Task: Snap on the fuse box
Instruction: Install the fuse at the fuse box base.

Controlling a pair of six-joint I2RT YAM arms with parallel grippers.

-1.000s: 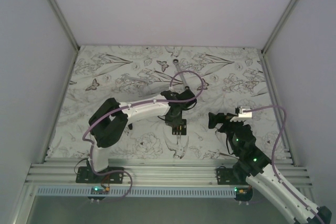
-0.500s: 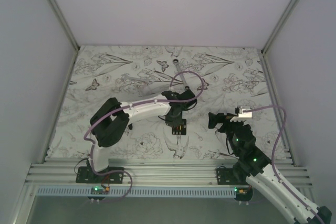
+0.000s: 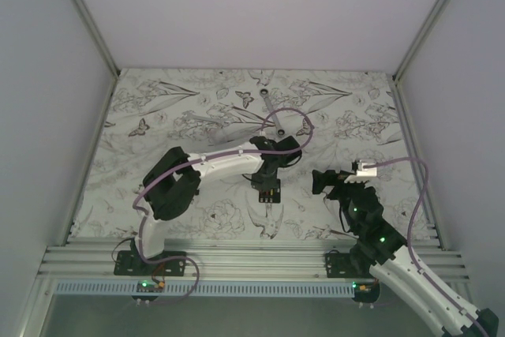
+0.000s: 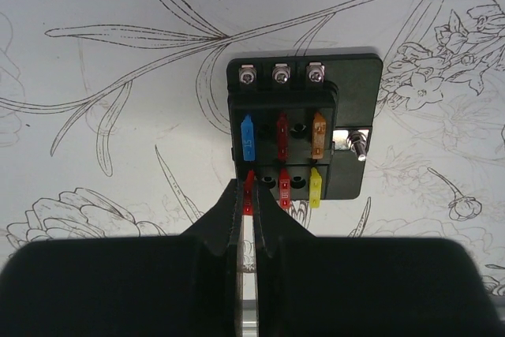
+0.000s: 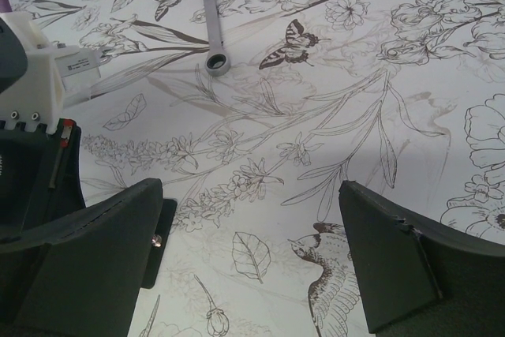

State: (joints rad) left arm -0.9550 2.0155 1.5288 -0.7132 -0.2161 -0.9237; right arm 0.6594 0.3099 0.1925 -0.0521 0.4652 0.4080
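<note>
I am watching through the left wrist camera. The fuse box [image 4: 304, 128] is lying flat on the table [image 4: 118, 155], in the middle of the frame, open on top and showing its coloured fuses [image 4: 282, 136]. The left tool [image 4: 248, 195] is pressed together and is pinching a thin red fuse [image 4: 249, 183] at the lower-left slot of the box. The right tool [image 5: 248, 274] is spread wide and is holding nothing; in the top view it is hovering to the right of the box, apart from it. I am worrying about the next push. Nothing is holding the box down, so it may slide or tip on the smooth table. If the fuse is entering tilted, its blades may bend, or it may jump out from the tips.
</note>
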